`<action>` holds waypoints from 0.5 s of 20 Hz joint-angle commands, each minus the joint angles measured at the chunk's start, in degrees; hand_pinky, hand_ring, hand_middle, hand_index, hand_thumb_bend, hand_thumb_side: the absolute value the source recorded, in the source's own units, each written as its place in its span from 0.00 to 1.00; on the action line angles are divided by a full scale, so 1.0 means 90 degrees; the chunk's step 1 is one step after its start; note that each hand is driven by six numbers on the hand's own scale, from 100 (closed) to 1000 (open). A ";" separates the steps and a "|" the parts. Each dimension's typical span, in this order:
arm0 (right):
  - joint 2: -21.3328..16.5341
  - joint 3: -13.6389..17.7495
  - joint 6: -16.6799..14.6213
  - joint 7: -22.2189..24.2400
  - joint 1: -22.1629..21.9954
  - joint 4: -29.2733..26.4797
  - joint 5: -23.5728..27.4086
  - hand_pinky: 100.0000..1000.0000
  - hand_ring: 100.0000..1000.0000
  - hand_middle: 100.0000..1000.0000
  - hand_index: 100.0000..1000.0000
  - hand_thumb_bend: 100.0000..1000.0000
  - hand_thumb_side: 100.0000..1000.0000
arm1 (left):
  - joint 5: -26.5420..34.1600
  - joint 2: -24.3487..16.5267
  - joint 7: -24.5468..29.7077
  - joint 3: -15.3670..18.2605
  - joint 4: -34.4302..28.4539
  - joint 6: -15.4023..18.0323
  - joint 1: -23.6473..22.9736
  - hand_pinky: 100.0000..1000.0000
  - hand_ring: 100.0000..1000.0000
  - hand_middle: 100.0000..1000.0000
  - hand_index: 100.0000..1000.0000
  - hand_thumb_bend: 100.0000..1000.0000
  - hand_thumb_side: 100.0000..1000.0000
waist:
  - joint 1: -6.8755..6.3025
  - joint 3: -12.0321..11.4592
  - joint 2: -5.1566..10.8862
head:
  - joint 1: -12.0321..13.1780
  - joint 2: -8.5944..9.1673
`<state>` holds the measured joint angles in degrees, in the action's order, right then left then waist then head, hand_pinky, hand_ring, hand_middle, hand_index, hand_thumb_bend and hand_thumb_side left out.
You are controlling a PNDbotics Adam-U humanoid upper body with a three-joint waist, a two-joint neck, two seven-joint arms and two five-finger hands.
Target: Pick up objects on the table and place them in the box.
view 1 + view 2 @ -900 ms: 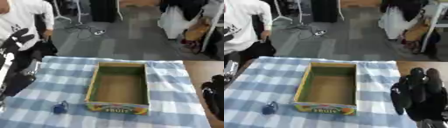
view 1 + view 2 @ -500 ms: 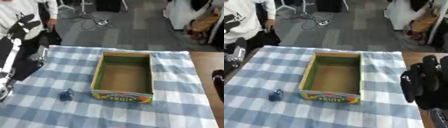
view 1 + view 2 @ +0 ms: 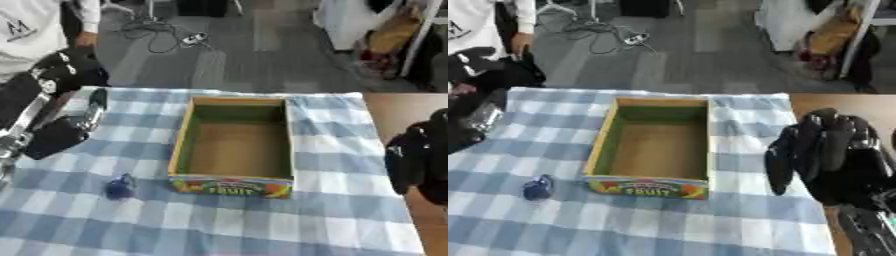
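An open cardboard box (image 3: pixel 181 145) with green inner walls and "FRUIT" printed on its front stands mid-table on the blue-and-white checked cloth; nothing lies inside it. A small dark blue object (image 3: pixel 118 188) rests on the cloth left of the box's front corner. My left hand (image 3: pixel 59 136) hovers above the cloth's left side, behind the blue object, one finger (image 3: pixel 96 100) straight and pointing away, holding nothing. At the right edge, beside the box, my right hand (image 3: pixel 833 157) stands with relaxed fingers curling down, empty.
The checked cloth (image 3: pixel 262 220) covers the table, with bare brown tabletop (image 3: pixel 394 112) at the right. Beyond the far edge are grey floor, cables (image 3: pixel 166 37) and a person in white (image 3: pixel 35 30) at the far left.
The whole picture has shifted, so the camera has moved. The box and the blue object keep their places on the cloth. Both hands stay empty.
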<state>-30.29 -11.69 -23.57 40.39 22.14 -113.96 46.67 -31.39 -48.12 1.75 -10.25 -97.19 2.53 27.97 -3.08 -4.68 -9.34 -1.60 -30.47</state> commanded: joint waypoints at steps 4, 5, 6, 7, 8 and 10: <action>-0.0102 -0.0100 -0.1523 0.1286 0.0075 -0.0070 -0.0517 0.30 0.46 0.43 0.59 0.00 1.00 | -0.0440 -0.0543 0.1105 -0.0371 0.0693 0.0592 0.0561 0.89 0.86 0.89 0.87 0.49 0.78 | -0.0032 0.0047 0.0106 | -0.0077 0.0025; -0.0100 -0.0119 -0.1547 0.1286 0.0079 -0.0070 -0.0575 0.30 0.46 0.43 0.59 0.00 1.00 | -0.0450 -0.0563 0.1255 -0.0441 0.0843 0.0685 0.0654 0.89 0.86 0.89 0.87 0.49 0.78 | -0.0037 0.0053 0.0108 | -0.0084 0.0032; -0.0096 -0.0139 -0.1568 0.1286 0.0085 -0.0070 -0.0620 0.31 0.47 0.43 0.59 0.00 1.00 | -0.0431 -0.0571 0.1385 -0.0514 0.0998 0.0756 0.0738 0.89 0.86 0.89 0.87 0.48 0.80 | -0.0042 0.0060 0.0107 | -0.0087 0.0050; -0.0092 -0.0156 -0.1584 0.1286 0.0089 -0.0070 -0.0653 0.31 0.47 0.43 0.60 0.00 1.00 | -0.0387 -0.0571 0.1485 -0.0579 0.1143 0.0811 0.0814 0.89 0.86 0.89 0.87 0.48 0.80 | -0.0045 0.0066 0.0107 | -0.0089 0.0065; -0.0088 -0.0173 -0.1596 0.1286 0.0093 -0.0070 -0.0674 0.31 0.47 0.43 0.60 0.00 1.00 | -0.0342 -0.0570 0.1582 -0.0650 0.1285 0.0859 0.0886 0.89 0.86 0.89 0.87 0.48 0.81 | -0.0049 0.0072 0.0106 | -0.0095 0.0090; -0.0085 -0.0195 -0.1608 0.1286 0.0100 -0.0070 -0.0699 0.31 0.47 0.44 0.60 0.00 1.00 | -0.0294 -0.0560 0.1765 -0.0787 0.1555 0.0949 0.1023 0.89 0.86 0.90 0.88 0.49 0.83 | -0.0055 0.0082 0.0105 | -0.0121 0.0158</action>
<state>-30.28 -13.49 -24.86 39.10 22.22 -113.96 40.70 -34.46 -51.10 16.53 -17.16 -84.21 10.51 36.06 -3.51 -3.98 -9.34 -2.09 -29.87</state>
